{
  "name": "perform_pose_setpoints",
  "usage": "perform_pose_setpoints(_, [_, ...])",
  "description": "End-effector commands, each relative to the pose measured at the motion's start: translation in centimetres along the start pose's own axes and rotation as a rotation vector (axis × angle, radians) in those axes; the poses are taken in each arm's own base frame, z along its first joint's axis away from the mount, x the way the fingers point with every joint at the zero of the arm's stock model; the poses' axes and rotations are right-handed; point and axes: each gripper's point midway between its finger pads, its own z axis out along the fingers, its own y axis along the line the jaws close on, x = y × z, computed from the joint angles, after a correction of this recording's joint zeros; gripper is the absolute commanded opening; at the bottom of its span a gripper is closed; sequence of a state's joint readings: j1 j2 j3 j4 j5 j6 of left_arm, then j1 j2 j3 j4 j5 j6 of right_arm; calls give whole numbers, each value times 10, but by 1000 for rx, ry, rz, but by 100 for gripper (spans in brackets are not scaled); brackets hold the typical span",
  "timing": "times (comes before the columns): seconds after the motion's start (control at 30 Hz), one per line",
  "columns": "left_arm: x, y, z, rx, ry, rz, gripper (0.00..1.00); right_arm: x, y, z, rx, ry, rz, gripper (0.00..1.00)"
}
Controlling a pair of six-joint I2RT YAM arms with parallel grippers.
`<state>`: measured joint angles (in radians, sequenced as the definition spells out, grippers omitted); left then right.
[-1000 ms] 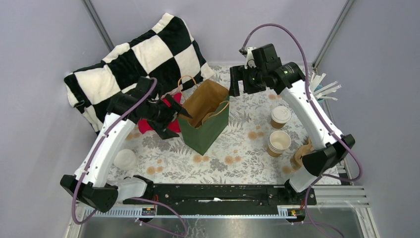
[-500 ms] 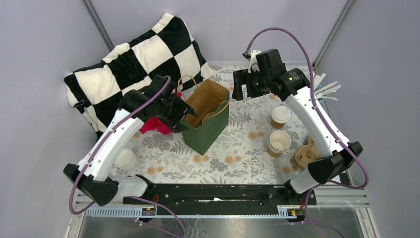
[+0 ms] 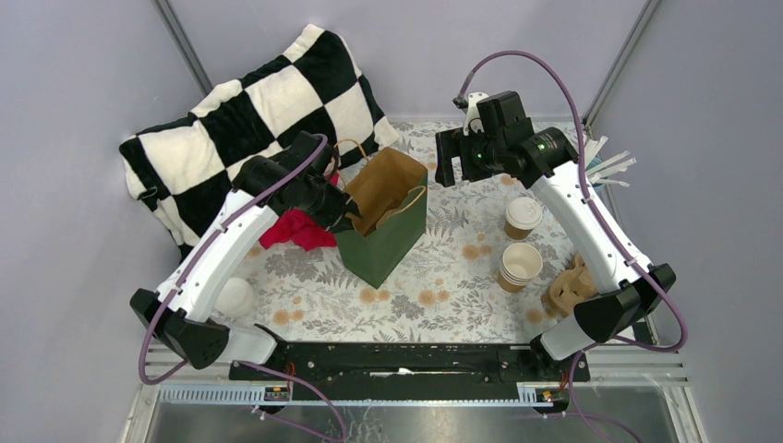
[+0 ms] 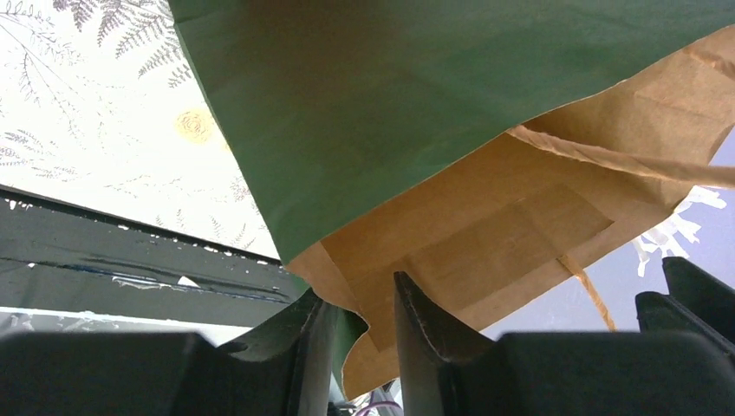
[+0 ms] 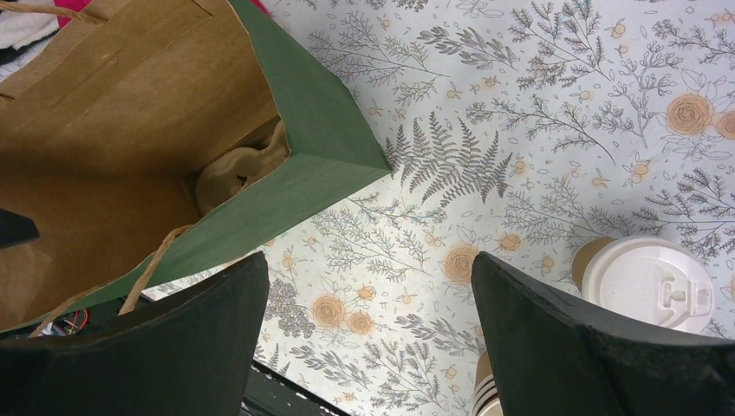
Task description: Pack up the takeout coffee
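The takeout coffee, a brown paper cup with a white lid, stands upright on the floral table right of centre. In the right wrist view the takeout coffee is at the lower right. A green paper bag with a brown inside stands open mid-table. My left gripper is at the bag's left rim. The left wrist view shows the left gripper with narrowed jaws straddling the corner of the bag, a gap still between them. My right gripper hovers above the table to the right of the bag. That right gripper is open and empty.
A molded cardboard carrier lies inside the bag. A stack of lidless cups stands near the coffee, with another cardboard carrier at the right edge. A red cloth, a checkered pillow and a white lid are on the left.
My left gripper has moved right onto the bag's rim and its jaws have narrowed around the paper. The right arm shifted slightly right, still open.
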<state>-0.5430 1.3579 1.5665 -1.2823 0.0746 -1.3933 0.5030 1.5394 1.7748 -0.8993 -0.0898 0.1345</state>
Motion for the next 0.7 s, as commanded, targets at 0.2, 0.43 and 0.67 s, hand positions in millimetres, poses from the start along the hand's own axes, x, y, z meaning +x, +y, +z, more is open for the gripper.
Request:
perform_pose_setpoints(0.2, [-13, -2, -12, -57, -65, -18, 10, -19, -9, -22, 59, -93, -37, 93])
perform_pose_setpoints(0.43, [-31, -16, -21, -30, -130, 204, 0, -17, -42, -36, 238, -104, -73, 93])
perform_pose_setpoints(0.67, [-33, -15, -18, 19, -126, 542, 0, 7, -116, -64, 507, -56, 75, 100])
